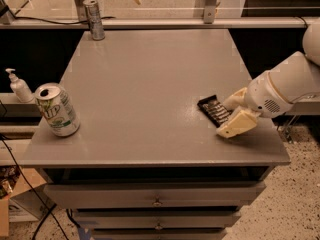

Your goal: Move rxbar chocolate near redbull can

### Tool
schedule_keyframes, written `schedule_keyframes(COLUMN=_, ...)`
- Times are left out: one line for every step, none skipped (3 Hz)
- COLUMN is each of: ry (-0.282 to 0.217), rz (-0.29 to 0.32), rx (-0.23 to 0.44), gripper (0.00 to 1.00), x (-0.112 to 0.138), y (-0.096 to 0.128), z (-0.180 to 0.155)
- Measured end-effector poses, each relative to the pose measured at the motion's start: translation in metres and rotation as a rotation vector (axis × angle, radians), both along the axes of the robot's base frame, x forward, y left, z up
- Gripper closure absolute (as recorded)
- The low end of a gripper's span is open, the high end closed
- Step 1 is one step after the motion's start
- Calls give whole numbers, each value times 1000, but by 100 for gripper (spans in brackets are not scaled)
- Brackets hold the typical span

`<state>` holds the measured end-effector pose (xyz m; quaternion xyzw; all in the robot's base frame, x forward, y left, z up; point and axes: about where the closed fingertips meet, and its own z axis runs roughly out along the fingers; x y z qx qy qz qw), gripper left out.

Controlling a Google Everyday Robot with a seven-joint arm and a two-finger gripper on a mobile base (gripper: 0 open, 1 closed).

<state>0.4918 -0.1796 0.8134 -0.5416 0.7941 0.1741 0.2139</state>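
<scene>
We found the pincer [224,118] low at the table's [150,79] front right, by the rxbar chocolate [212,108]; open tabletop ran to the far-left redbull can [93,19], the 7UP can [56,109] well aside
</scene>
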Motion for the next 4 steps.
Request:
schedule_keyframes(ry=0, rz=0, rx=0, gripper=87, x=0, y=0, z=8)
schedule_keyframes(ry=-1, rz=0, rx=0, gripper=100, x=0, y=0, z=8)
schedule_keyframes(ry=-33, rz=31, rx=-11, gripper=100, x=21, y=8, z=15)
schedule_keyframes(ry=-97, rz=67, rx=-29, gripper=100, x=48, y=16, z=36)
